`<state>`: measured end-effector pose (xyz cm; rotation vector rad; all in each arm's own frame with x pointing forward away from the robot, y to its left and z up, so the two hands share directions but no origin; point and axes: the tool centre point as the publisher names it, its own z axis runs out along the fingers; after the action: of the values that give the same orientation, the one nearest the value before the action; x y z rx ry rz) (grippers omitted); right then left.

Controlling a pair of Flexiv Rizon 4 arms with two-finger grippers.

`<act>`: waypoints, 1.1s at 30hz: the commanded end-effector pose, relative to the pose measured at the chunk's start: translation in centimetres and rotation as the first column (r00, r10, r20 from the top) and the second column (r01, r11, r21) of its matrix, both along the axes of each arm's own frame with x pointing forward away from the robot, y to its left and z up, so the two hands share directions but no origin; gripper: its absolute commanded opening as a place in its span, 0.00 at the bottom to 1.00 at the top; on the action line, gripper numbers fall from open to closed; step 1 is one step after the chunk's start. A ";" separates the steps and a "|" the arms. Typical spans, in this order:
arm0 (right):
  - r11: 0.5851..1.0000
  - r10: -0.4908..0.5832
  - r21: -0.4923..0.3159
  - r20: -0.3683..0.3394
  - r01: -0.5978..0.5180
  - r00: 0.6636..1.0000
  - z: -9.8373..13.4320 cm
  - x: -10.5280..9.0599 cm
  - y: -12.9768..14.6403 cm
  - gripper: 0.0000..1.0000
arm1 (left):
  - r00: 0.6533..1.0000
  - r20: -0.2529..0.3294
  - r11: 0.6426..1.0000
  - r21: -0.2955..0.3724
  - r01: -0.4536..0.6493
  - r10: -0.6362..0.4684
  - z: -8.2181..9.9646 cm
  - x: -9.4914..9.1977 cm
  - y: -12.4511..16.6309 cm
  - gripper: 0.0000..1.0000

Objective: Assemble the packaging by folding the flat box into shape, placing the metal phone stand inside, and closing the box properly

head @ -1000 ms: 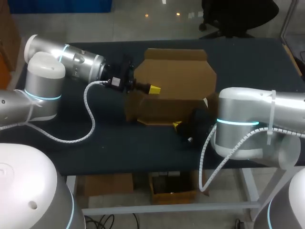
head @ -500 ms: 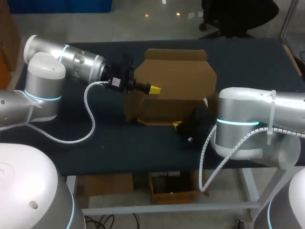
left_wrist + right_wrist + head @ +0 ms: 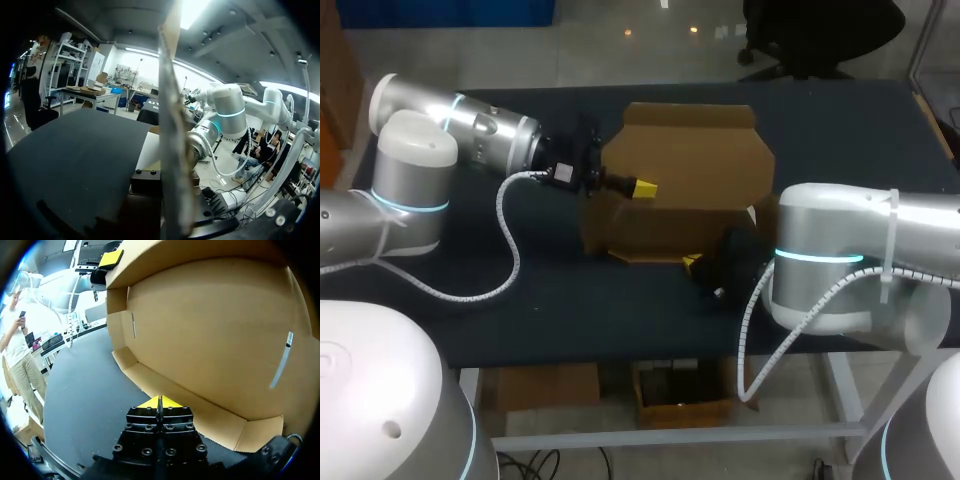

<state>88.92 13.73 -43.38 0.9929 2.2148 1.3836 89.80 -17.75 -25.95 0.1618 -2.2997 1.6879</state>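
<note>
A brown cardboard box (image 3: 685, 215) stands mid-table, its lid (image 3: 690, 150) folded up at the back. My left gripper (image 3: 642, 187) is at the box's left side, shut on the upper edge of a side flap. In the left wrist view that flap's edge (image 3: 170, 125) runs straight out ahead between the fingers, whose tips are hidden. The right wrist view shows the left gripper's yellow tip (image 3: 111, 259) on the flap's rim. My right gripper (image 3: 159, 402) is shut with nothing in it, its tips at the low front flap (image 3: 200, 405) of the box (image 3: 215, 330). The phone stand is not in view.
The dark table top (image 3: 570, 300) spreads out to the left and front of the box. The left arm's white spiral cable (image 3: 510, 250) hangs over it. My right arm's thick elbow (image 3: 830, 260) sits over the table's front right part.
</note>
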 end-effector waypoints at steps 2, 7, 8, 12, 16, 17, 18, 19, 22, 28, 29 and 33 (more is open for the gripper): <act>1.000 0.000 0.000 0.000 0.000 1.000 -0.7 0.3 0.0 0.00 | 1.000 0.000 1.000 0.001 0.001 -0.001 -0.4 0.0 0.1 0.00; 1.000 0.000 0.000 0.002 0.000 1.000 -0.6 0.2 0.0 0.00 | 1.000 0.000 1.000 0.001 0.001 -0.001 -0.4 0.0 0.1 0.00; 1.000 0.001 -0.001 0.005 -0.001 1.000 -0.5 0.1 0.0 0.00 | 1.000 0.000 1.000 0.001 0.001 -0.001 -0.4 0.0 0.1 0.00; 1.000 0.007 -0.002 0.013 -0.006 1.000 -0.1 -0.4 -0.1 0.00 | 1.000 0.000 1.000 0.001 0.001 -0.001 -0.4 0.0 0.1 0.00; 1.000 0.020 0.008 0.022 -0.020 1.000 0.6 -1.2 -0.3 0.00 | 1.000 0.000 1.000 0.001 0.001 -0.001 -0.4 0.0 0.1 0.00; 1.000 0.023 0.010 0.024 -0.023 0.999 0.8 -1.5 -0.3 0.00 | 1.000 0.000 1.000 0.001 0.001 -0.001 -0.4 0.0 0.1 0.00; 1.000 0.024 0.010 0.026 -0.025 0.999 1.1 -1.7 -0.3 0.00 | 1.000 0.000 1.000 0.001 0.001 -0.001 -0.4 0.0 0.1 0.00; 1.000 0.026 0.013 0.027 -0.027 0.999 1.3 -1.9 -0.4 0.00 | 1.000 0.000 1.000 0.001 0.001 -0.001 -0.4 0.0 0.1 0.00; 0.999 0.035 0.024 0.035 -0.036 0.999 2.0 -2.8 -0.7 0.00 | 1.000 0.000 1.000 0.001 0.001 -0.001 -0.4 0.0 0.1 0.00; 0.998 0.052 0.034 0.044 -0.053 0.998 4.1 -5.3 -2.2 0.00 | 1.000 0.000 1.000 0.001 0.001 -0.001 -0.4 0.0 0.1 0.00; 0.998 0.051 0.037 0.046 -0.053 0.998 4.5 -5.7 -2.6 0.00 | 1.000 0.000 1.000 0.001 0.001 -0.001 -0.4 0.0 0.1 0.00; 0.996 0.063 0.067 0.055 -0.067 0.997 6.3 -7.5 -4.5 0.00 | 1.000 0.000 1.000 0.001 0.001 -0.001 -0.4 0.0 0.1 0.00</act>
<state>83.95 12.61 -38.97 0.9243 2.1997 1.4577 89.78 -17.75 -25.93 0.1624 -2.3001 1.6876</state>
